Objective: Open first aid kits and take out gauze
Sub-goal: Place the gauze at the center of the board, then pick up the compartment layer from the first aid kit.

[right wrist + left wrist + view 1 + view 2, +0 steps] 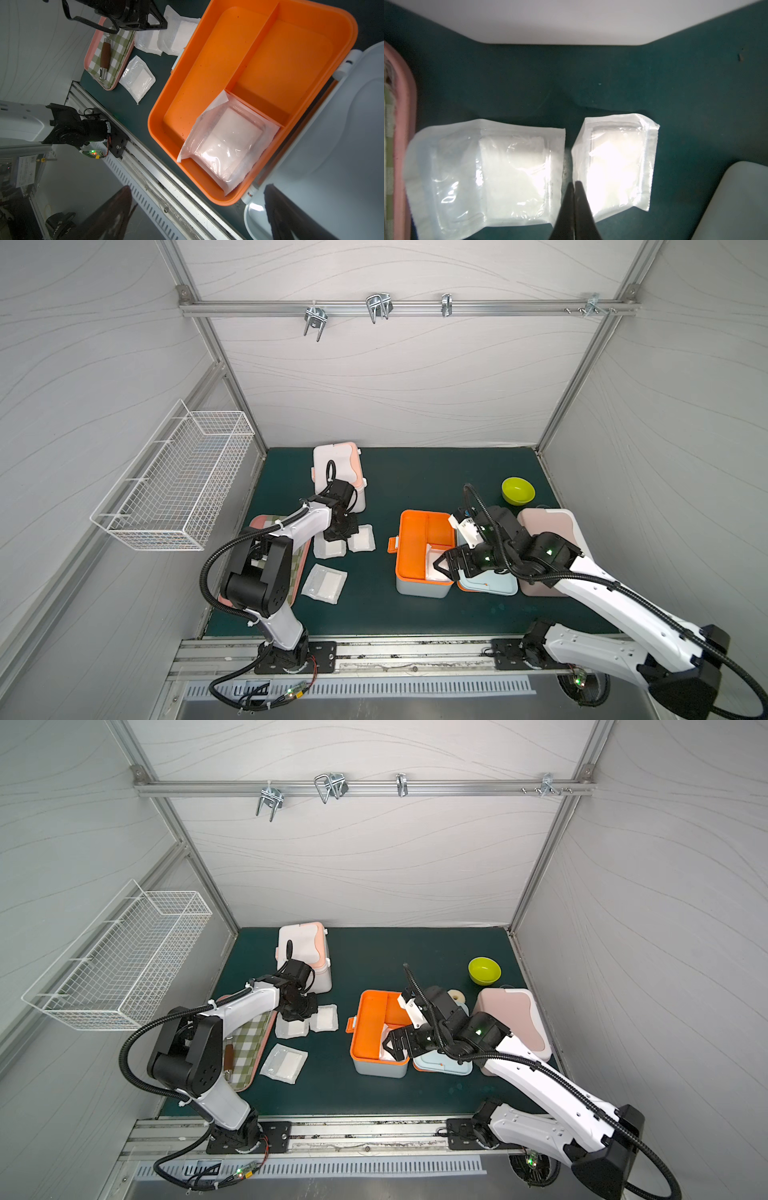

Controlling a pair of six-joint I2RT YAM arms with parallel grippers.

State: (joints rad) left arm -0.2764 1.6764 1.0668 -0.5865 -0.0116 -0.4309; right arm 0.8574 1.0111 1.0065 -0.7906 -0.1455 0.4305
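Left claw (574,185), mine, pinched shut; right claw (197,187) spread wide. Green surface (612,72), grey walls (395,385). Gauze pouches (512,170) (616,166) flank left claw.

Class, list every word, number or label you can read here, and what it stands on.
"E": one white letter on a black part; the letters beside it are blurred.
White sticker: print too small to read.
Gauze pouch in the orange tray: faint edge print, blurred.

Green bowl (518,490), white wire basket (174,489), pink tray (404,104)
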